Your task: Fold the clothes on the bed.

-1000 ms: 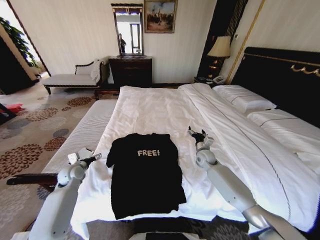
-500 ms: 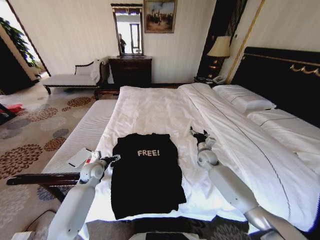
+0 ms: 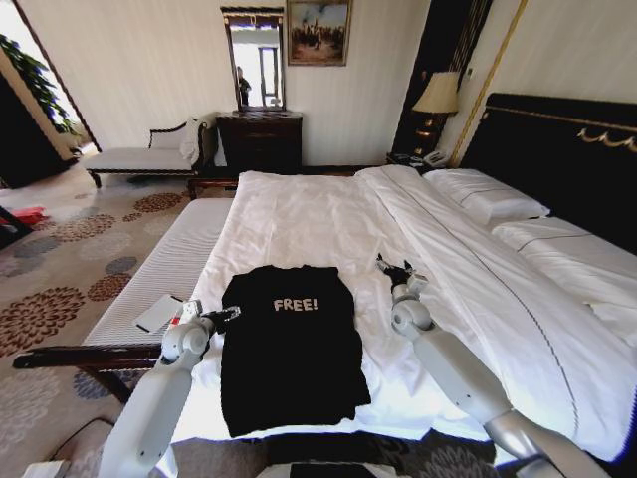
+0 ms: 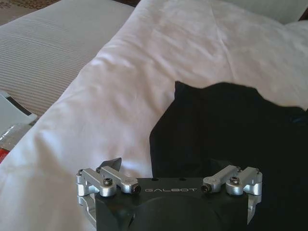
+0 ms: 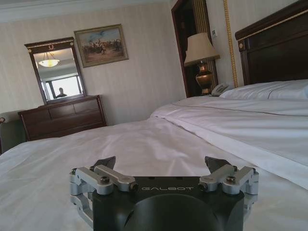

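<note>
The jaws of the left gripper (image 3: 231, 314) are spread apart and hold nothing. In the left wrist view, one finger is over the white duvet (image 4: 110, 101) and the other side of the gripper is over the black cloth. This gripper sits at the left edge of the black T-shirt (image 3: 291, 344), near the sleeve, just above the cloth. I cannot tell if it touches the fabric.

The jaws of the right gripper (image 3: 393, 267) are also spread and empty. This gripper rests low over the duvet, a little to the right of the T-shirt's shoulder, apart from the shirt. Its wrist view looks flat across the bed (image 5: 144, 139) toward the wall.

The T-shirt lies flat and face up on the bed (image 3: 328, 214), near the foot edge in front of the robot, with the white "FREE!" print (image 3: 296, 305) toward the far side. Its lower hem is close to the edge of the duvet.

To the left of the bed stands a pale striped bench (image 3: 169, 269) with a small flat white object (image 3: 158, 313) lying on it. White pillows (image 3: 488, 197) lie at the dark headboard (image 3: 567, 149) on the right.
</note>
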Robot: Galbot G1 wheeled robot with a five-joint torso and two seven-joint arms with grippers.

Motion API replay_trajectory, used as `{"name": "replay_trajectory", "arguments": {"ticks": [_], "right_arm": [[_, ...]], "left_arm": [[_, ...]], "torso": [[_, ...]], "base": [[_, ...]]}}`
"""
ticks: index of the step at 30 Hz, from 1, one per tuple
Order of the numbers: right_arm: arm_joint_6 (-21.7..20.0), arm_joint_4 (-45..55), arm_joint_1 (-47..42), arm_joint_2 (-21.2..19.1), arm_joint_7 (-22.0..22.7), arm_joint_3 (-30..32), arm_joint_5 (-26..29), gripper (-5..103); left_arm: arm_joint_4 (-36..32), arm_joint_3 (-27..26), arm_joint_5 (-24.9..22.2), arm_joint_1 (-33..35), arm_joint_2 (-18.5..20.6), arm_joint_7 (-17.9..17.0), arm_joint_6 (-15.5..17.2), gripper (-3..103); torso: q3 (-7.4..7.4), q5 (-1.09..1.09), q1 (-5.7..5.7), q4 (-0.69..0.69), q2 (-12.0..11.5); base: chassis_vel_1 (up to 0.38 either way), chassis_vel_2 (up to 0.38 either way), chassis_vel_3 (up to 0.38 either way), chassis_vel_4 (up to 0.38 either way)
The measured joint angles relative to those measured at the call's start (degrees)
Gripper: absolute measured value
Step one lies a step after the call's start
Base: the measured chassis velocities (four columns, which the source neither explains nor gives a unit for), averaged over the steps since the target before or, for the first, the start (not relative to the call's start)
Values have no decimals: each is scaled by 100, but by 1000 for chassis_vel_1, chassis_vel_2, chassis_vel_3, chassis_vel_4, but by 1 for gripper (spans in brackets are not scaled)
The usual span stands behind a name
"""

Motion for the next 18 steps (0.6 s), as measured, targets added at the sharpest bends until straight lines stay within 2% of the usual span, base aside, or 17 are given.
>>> {"name": "replay_trajectory", "arguments": {"ticks": [4,6,8,9,12,13,16,18], "right_arm": [[0,-14,-1,-16,0,23,0,100],[0,-36,0,-28,-1,44,0,100],[0,-43,-3,-30,-5,55,1,100],[0,-43,-3,-30,-5,55,1,100],[-1,-42,-12,-14,-5,48,-1,100],[-1,-42,-12,-14,-5,48,-1,100],[0,-31,-13,-2,4,26,-4,100],[0,-21,-13,-2,12,20,-4,100]], "left_arm": [[-118,-198,-268,40,5,46,2,100],[-172,-362,-420,95,29,190,-23,100],[-214,-644,-946,142,39,317,-76,100],[-214,-644,-946,142,39,317,-76,100],[-153,-993,-1890,102,-7,329,-43,100],[-153,-993,-1890,102,-7,329,-43,100],[32,-1147,-2471,69,-63,311,119,100],[100,-1168,-2524,72,-93,332,181,100]], "torso": [[0,1,0,-1,0],[0,0,0,-1,0],[0,0,0,0,0],[0,0,0,0,0],[0,1,0,0,0],[0,1,0,0,0],[0,1,0,0,0],[0,0,0,0,0]], "base": [[0,0,0,0],[0,0,0,0],[0,0,0,0],[0,0,0,0],[0,0,0,0],[0,0,0,0],[0,0,0,0],[0,0,0,0]]}}
